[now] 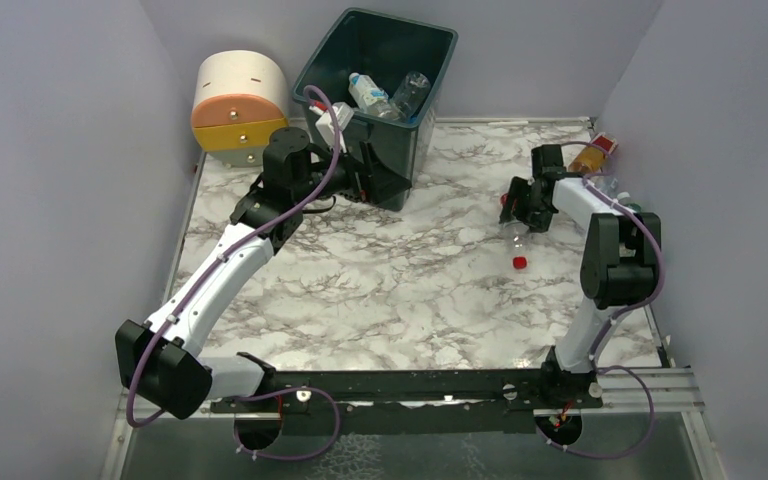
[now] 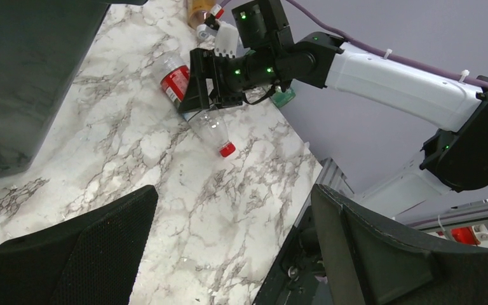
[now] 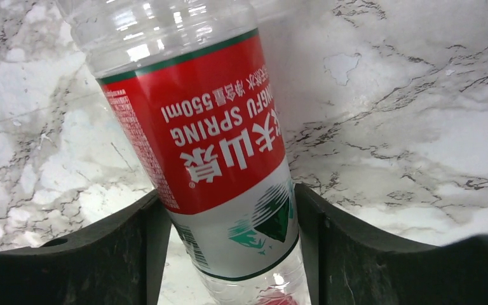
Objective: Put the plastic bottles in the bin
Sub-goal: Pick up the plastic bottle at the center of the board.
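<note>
The dark green bin point(image 1: 430, 75) stands at the back centre with two clear bottles point(image 1: 370, 95) inside. My right gripper point(image 1: 513, 210) is shut on a clear bottle with a red and white label point(image 3: 210, 127). Its fingers point(image 3: 330, 229) press both sides of the label. The bottle's red cap point(image 1: 519, 262) points toward the near edge, low over the marble table point(image 1: 410, 290). The left wrist view shows this bottle point(image 2: 211, 130) under the right gripper point(image 2: 200, 89). My left gripper point(image 1: 385, 180) is open and empty beside the bin's front wall; its jaws stand wide apart point(image 2: 232, 197).
A rounded cream, orange and yellow drawer unit point(image 1: 235, 105) stands left of the bin. An orange bottle point(image 1: 592, 157) lies at the far right by the wall, with another clear bottle point(image 1: 615, 187) just nearer. Lilac walls close in both sides.
</note>
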Available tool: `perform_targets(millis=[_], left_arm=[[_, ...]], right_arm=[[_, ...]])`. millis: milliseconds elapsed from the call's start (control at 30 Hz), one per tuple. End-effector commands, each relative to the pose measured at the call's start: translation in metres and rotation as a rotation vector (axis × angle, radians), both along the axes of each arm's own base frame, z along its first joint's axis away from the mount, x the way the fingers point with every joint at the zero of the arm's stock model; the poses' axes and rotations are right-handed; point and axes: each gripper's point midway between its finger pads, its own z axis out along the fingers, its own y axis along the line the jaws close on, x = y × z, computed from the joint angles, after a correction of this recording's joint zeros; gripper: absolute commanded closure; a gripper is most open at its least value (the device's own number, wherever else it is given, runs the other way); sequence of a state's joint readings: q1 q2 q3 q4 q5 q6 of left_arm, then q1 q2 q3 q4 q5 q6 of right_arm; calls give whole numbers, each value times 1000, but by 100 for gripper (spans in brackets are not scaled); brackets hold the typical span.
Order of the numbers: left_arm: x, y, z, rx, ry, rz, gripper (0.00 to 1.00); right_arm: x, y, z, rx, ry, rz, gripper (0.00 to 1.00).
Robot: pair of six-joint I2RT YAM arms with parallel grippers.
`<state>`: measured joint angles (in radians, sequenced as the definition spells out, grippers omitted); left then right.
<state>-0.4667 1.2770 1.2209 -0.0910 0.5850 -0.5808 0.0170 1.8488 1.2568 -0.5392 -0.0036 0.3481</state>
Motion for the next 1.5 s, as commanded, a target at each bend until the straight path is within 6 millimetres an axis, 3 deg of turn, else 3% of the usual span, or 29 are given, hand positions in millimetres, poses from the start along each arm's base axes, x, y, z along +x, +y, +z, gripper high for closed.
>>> perform_targets(millis=[0,167,400,567,667,1067,1467], left_arm=[[-4,0,18,-13,-46,-8,3],[-17,-9,17,-35,-30,-80,3],[-34,-14,27,-112,-36,-158,2],[-39,-18,32,-183,-37,-188,1],[-39,-20,35,-227,-42,-192,1],[-30,-25,36,-234,-92,-152,1],[-25,-17,38,-214,-149,-78,1]], right_arm=[[8,11,25,52,-81,27,37],[9,32,65,157,-188,89,38],[6,86,157,434,-396,274,38],[-19,129,214,696,-477,464,38],[-38,150,238,808,-500,565,38],[-106,220,280,940,-461,797,38],[-140,244,305,973,-468,876,38]])
